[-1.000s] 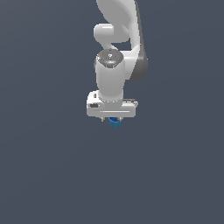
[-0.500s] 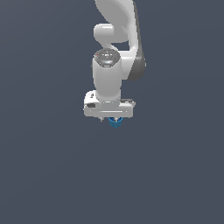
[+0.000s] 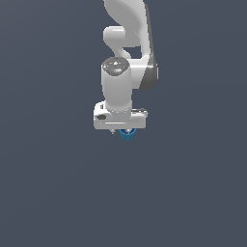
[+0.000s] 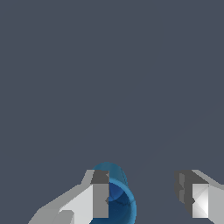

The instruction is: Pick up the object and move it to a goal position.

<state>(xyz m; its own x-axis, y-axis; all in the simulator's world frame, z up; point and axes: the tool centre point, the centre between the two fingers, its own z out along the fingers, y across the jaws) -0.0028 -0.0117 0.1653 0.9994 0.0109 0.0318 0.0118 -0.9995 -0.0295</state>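
- Gripper: jaws apart, wide gap btwn fingers.
- Blue cup: touching one finger only, clear of the other; hollow top visible.

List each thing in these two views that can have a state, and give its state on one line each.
Claw: open, fingers apart, one finger against the blue cup, the other clear of it.
Blue cup: under one finger, not clamped, hollow top facing the wrist camera; in the exterior view it shows just under the claw.
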